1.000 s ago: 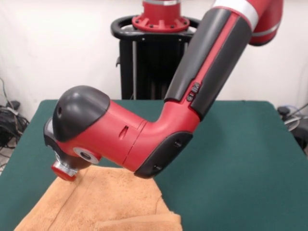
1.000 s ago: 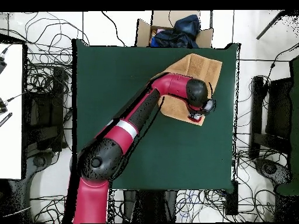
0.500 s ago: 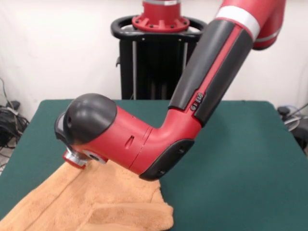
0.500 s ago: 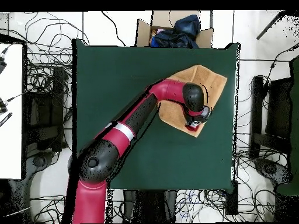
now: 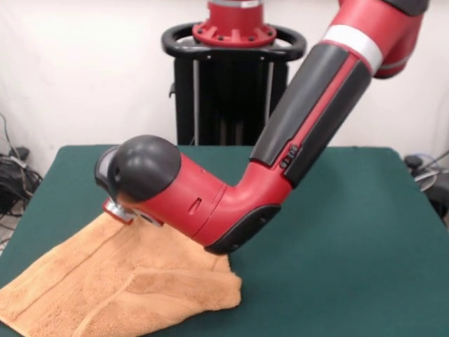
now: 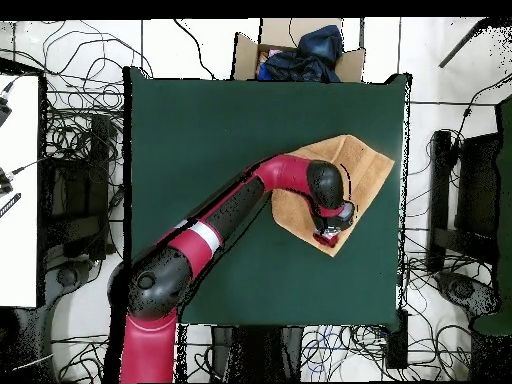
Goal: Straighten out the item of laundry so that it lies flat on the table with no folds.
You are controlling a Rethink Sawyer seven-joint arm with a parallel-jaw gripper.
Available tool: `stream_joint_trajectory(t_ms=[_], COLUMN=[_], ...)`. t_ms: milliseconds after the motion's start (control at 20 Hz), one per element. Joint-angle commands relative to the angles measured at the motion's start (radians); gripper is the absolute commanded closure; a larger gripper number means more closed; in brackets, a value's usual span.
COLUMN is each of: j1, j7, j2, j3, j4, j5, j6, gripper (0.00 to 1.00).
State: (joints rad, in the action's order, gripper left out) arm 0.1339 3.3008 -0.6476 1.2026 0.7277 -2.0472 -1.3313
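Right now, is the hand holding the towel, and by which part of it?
It cannot be told. The hand is low over the towel, at the corner nearest the robot's base, but the wrist hides the contact.

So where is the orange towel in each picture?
Front view: the towel lies at the bottom left, on the green table, partly under the red arm.
Overhead view: it lies at the right, near the table's right edge, partly under the arm's end.
Shared landmark: the arm's rounded black cap, over the towel in both views.
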Motion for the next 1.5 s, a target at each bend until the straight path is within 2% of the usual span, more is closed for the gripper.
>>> stream_joint_trajectory(t_ms=[50, 700, 950, 1100, 1250, 1400, 1500], j1=[0.033, 0.107, 0.110, 0.103, 0.088, 0.069, 0.056], j7=[0.086, -0.056, -0.007, 0.037, 0.064, 0.065, 0.058], j2=[-0.080, -0.054, -0.006, 0.057, 0.115, 0.179, 0.200], j3=[-0.132, -0.180, -0.165, -0.147, -0.150, -0.174, -0.181], j4=[0.115, 0.305, 0.290, 0.256, 0.216, 0.190, 0.181], j5=[0.053, 0.056, 0.032, 0.062, 0.111, 0.206, 0.236], j6=[-0.036, 0.051, -0.024, -0.021, 0.020, 0.141, 0.162], gripper=[1.00, 1.00, 1.00, 1.00, 1.00, 1.00, 1.00])
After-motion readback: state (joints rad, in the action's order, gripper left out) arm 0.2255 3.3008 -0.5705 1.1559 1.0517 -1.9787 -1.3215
